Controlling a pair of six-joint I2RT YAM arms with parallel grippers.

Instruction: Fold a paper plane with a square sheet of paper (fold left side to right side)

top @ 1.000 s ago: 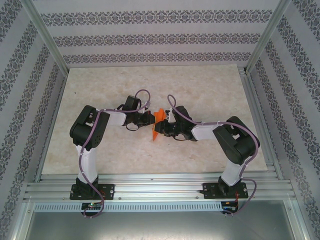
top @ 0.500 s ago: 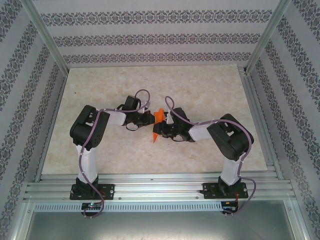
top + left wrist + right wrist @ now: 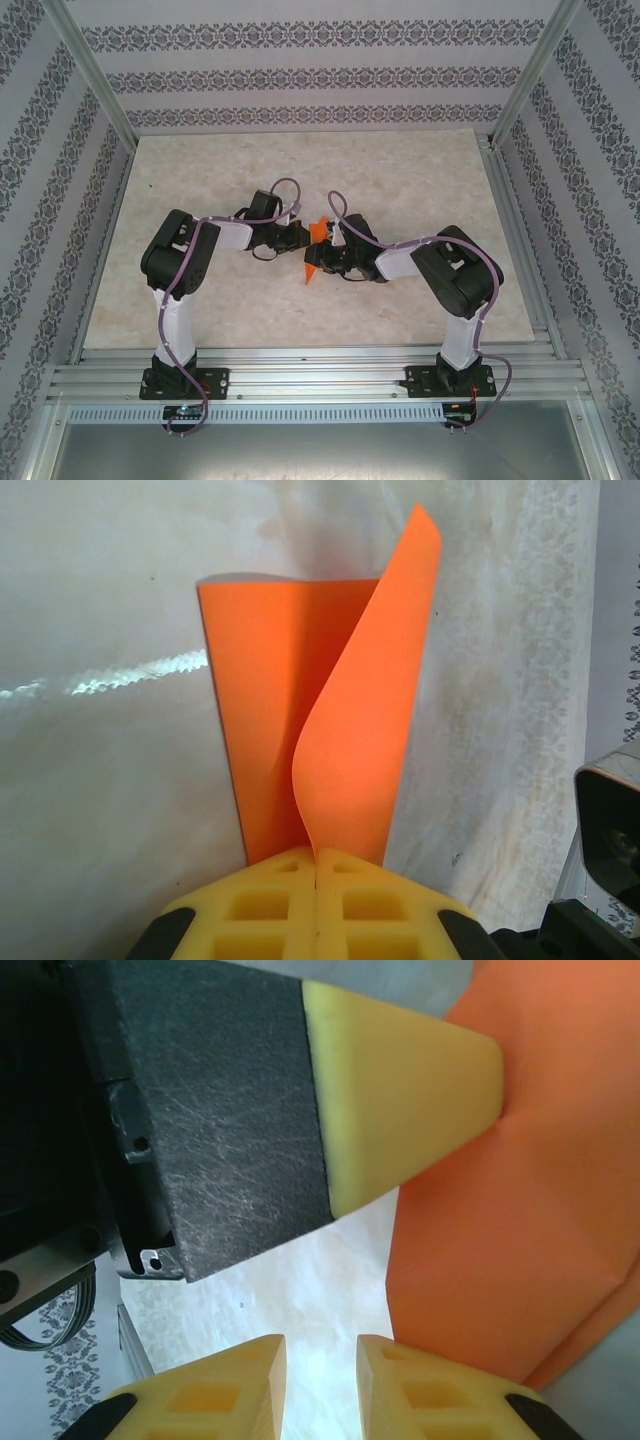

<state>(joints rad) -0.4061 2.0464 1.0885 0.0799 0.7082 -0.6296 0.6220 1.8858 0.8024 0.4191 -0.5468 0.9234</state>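
Left claw (image 3: pixel 316 858) tight on curled orange sheet (image 3: pixel 268 680); right claw (image 3: pixel 320 1352) ajar, empty.

Slightly parted yellow fingers (image 3: pixel 228 1392) beside orange paper (image 3: pixel 500 1240).

The left arm (image 3: pixel 178 320) and the right arm (image 3: pixel 462 345) were built alike, with white tapered link shells between bulky, rounded black joint housings, and each rose from a flat black base plate (image 3: pixel 184 381). A thin purple cable (image 3: pixel 288 186) ran along each arm from base to wrist, bowing out in loose loops. The left gripper (image 3: pixel 316 858) and the right gripper (image 3: pixel 320 1350) had yellow moulded fingers (image 3: pixel 250 910) with square recesses, mounted on a scuffed black carrier (image 3: pixel 210 1110) that bore small screws (image 3: pixel 139 1145).
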